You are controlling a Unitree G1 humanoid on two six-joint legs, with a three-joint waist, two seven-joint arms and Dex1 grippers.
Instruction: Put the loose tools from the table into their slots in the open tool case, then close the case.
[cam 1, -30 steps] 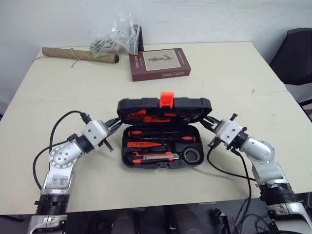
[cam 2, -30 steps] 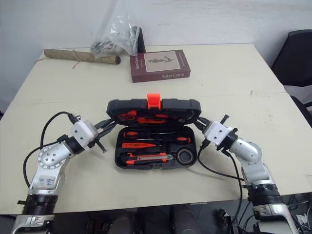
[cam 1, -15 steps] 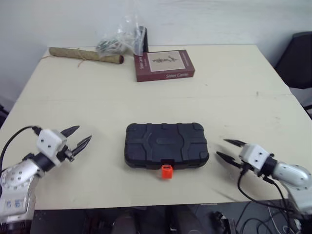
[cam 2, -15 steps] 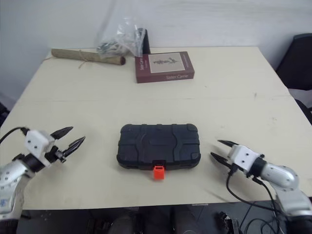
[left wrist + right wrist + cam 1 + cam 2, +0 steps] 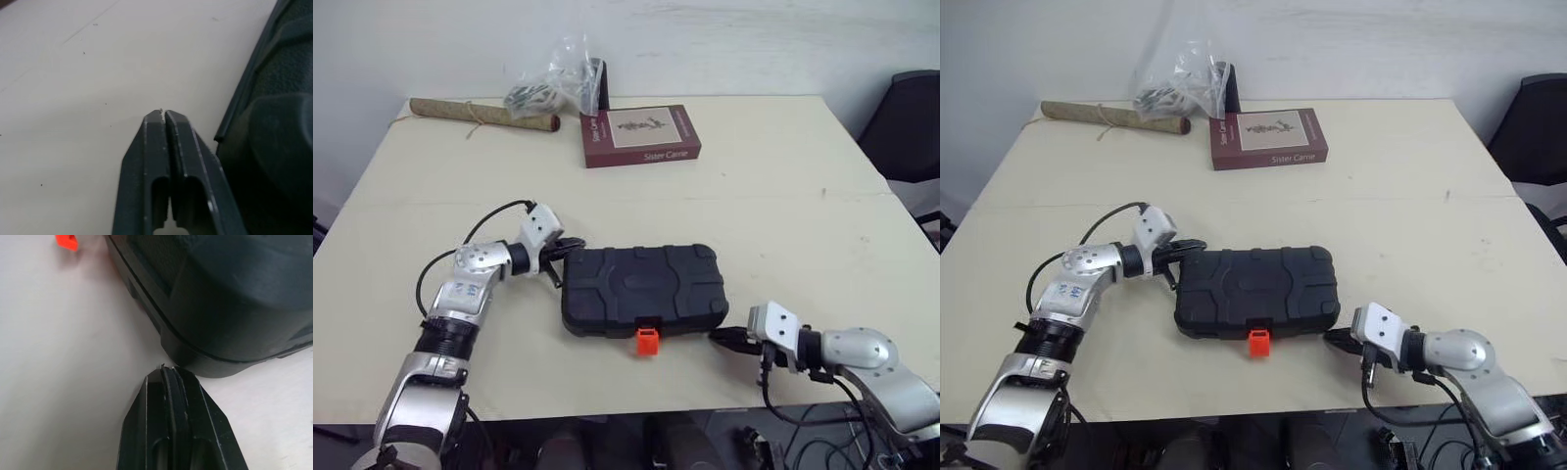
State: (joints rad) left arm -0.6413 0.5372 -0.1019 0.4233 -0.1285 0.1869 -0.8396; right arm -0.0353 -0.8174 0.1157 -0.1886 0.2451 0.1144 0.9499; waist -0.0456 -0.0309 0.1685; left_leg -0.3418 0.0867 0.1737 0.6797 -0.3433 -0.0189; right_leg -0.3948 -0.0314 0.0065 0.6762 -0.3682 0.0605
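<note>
Table (image 5: 783,196) lies open between case (image 5: 641,286) and book (image 5: 641,132) (bag (image 5: 548,76) behind the book).

Maroon book (image 5: 641,135): cover title "Sister Carrie"; spine lettering too small to read.

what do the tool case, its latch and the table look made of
Tool case: likely moulded black plastic, matte, with pebbled panels and raised ribs. Latch: probably plastic too, smooth bright orange. Table: seemingly cream laminate or painted board, smooth and flat with small dark specks.
</note>
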